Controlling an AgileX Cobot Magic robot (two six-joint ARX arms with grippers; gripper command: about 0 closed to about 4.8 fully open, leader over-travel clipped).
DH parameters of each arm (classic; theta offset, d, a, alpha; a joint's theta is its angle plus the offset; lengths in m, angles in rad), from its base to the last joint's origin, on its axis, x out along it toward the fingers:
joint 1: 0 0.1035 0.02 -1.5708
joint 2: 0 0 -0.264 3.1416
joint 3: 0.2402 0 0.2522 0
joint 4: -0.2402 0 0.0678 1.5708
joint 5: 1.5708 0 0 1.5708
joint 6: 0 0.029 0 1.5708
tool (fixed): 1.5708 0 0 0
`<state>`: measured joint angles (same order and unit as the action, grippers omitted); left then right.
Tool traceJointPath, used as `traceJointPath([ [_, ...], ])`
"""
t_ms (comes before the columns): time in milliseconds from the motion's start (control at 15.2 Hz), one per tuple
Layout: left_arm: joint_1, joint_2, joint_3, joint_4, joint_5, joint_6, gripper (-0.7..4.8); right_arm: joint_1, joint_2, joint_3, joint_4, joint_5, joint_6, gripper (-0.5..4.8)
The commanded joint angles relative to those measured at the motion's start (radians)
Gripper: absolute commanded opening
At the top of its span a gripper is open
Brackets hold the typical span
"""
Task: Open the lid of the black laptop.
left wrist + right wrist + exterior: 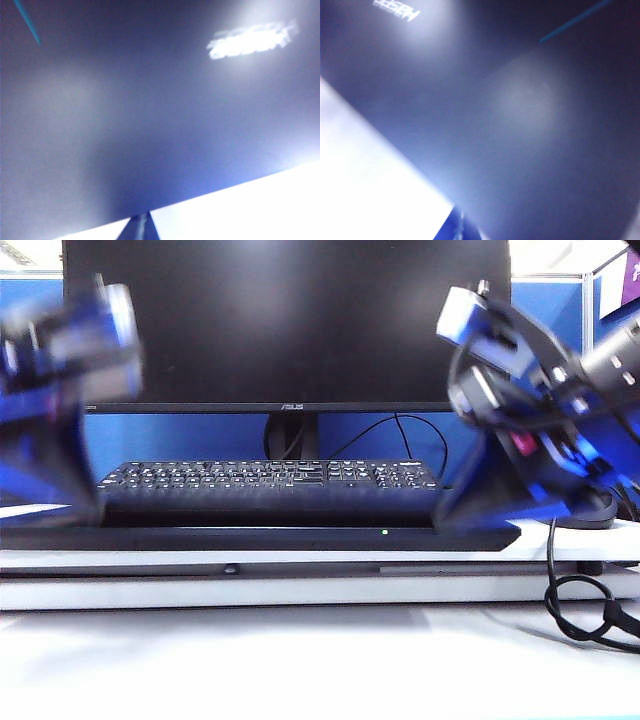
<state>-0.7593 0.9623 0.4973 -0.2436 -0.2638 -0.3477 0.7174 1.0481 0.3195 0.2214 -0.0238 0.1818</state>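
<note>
Looking from left to right, I had my left gripper (60, 455) low at the left end of the black laptop (260, 538), which lay flat and shut on the white table (300, 660) before the keyboard (270, 478) and monitor (285, 320). Its fingers were shut. The lid (125, 110) looked smooth, stiff, thin and slippery; I judged its front edge the place to lift, gently. My right gripper (500, 490) sat at the right end, likewise shut.
</note>
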Motion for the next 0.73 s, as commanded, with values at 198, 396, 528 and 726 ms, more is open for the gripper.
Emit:
traceJointPath([
  [198,-0.001,-0.103,0.018,0.023,-0.08,0.017,-0.04,-0.008,-0.001,0.009,0.046,0.051,-0.003,-0.01],
  [396,-0.002,-0.103,0.018,0.02,-0.091,0.02,-0.04,-0.008,-0.001,0.009,0.058,0.049,-0.003,-0.01],
  [528,-0.006,-0.103,0.018,0.012,-0.059,0.019,-0.04,-0.008,-0.001,0.009,0.075,0.049,-0.003,-0.01],
  [726,-0.006,-0.107,0.018,-0.005,0.05,0.024,-0.04,-0.008,-0.001,0.009,0.074,0.049,-0.003,-0.02],
])
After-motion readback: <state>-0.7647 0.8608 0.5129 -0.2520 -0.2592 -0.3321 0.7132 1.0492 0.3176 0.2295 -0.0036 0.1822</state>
